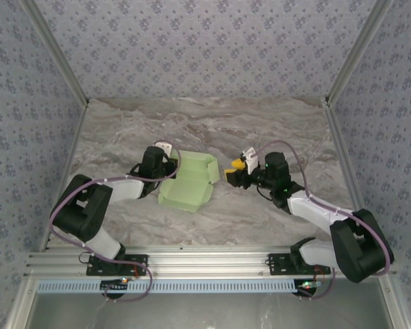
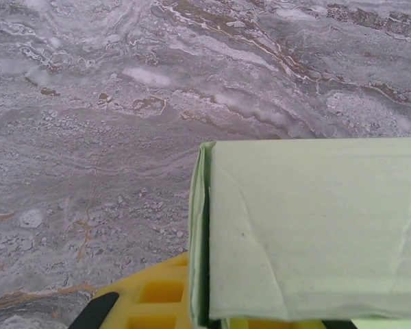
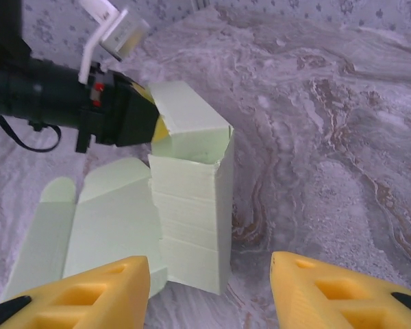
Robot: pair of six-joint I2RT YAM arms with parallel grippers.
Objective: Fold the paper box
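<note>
Grey-white marbled tabletop [image 1: 260, 212]; grey-lilac patterned wallpaper walls [image 1: 205, 48] on three sides; aluminium rail [image 1: 205, 264] along near edge. Pale green thin-card paper box [image 1: 188, 181] lay left of centre on tabletop, partly erected, flat panels on near side. Left gripper [image 1: 171, 164] pinched box's upper flap, fingertips mostly hidden by card. Right gripper [image 1: 233, 170] spread, near box, not touching.

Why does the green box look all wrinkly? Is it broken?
Not broken, just half folded. The paper box has wrinkle lines across its upright side, and faint creases on the flap that the left gripper pinches. The rest of it lies flat on the table.
</note>
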